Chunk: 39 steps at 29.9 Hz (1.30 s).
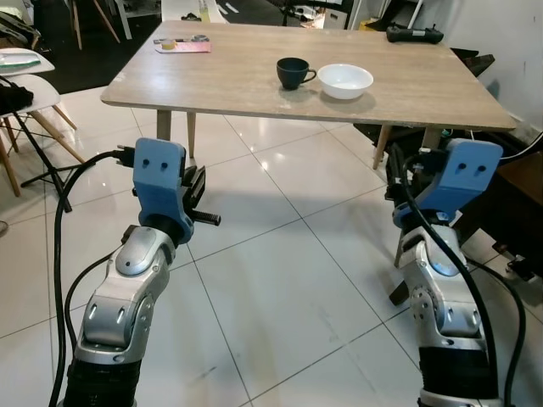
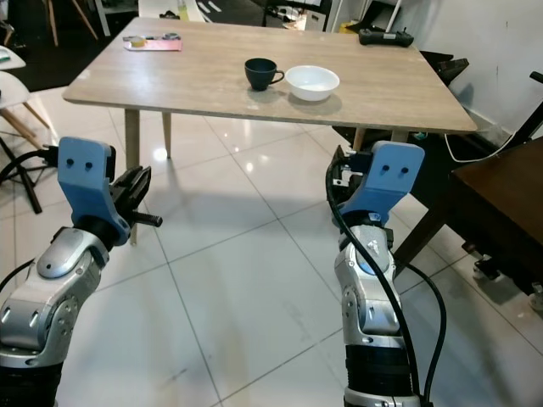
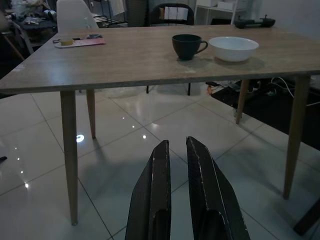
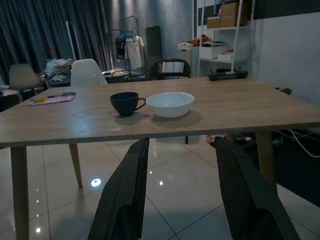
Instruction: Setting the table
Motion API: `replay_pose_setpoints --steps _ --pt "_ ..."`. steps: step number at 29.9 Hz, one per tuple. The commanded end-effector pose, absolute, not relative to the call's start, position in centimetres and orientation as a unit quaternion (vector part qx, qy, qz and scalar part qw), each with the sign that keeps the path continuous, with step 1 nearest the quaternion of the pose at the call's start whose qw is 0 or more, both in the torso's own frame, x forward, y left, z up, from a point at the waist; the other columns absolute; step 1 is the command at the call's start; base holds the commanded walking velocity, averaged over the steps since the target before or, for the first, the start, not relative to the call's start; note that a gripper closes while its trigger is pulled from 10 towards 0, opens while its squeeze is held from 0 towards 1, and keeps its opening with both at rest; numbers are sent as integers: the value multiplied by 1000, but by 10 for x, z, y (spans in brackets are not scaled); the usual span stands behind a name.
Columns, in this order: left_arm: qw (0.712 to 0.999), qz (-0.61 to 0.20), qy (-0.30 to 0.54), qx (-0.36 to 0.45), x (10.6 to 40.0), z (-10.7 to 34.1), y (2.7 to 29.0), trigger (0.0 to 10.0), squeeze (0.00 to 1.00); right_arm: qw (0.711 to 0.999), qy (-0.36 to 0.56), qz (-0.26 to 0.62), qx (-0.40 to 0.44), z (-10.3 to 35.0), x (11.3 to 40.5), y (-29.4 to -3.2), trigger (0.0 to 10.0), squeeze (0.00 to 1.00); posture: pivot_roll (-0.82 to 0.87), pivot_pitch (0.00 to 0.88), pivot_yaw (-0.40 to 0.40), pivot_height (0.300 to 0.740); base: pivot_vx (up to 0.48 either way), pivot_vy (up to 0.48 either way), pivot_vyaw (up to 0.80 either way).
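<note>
Dark cup (image 1: 293,72) beside white bowl (image 1: 344,80) on table (image 1: 254,85); left jaws slightly apart, right jaws apart.

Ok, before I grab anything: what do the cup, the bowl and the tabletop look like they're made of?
The cup looks like dark ceramic with a matte glaze, showing little shine. The bowl looks like glossy white ceramic, though plastic can't be ruled out. The table top shows pale wood grain with a thin edge, so probably laminate or veneer, matte.
</note>
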<state>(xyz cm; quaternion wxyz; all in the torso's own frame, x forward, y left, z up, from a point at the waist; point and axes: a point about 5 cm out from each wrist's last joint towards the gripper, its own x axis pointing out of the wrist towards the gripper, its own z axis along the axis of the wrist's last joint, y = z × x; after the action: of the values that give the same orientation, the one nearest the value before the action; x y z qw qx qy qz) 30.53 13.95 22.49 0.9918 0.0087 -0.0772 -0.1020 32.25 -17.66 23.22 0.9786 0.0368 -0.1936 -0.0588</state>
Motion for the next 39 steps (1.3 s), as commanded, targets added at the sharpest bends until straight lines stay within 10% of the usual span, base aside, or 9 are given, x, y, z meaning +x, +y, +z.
replay_pose_setpoints --steps 1,39 --pt "992 -102 -73 10 306 224 139 10000 0 979 -192 -67 34 231 321 -180 10000 0 35 69 62 740 0 0 0" --pt "993 -96 -64 7 306 218 141 10000 0 977 -183 -99 53 230 324 -190 10000 0 36 61 61 740 0 0 -579"
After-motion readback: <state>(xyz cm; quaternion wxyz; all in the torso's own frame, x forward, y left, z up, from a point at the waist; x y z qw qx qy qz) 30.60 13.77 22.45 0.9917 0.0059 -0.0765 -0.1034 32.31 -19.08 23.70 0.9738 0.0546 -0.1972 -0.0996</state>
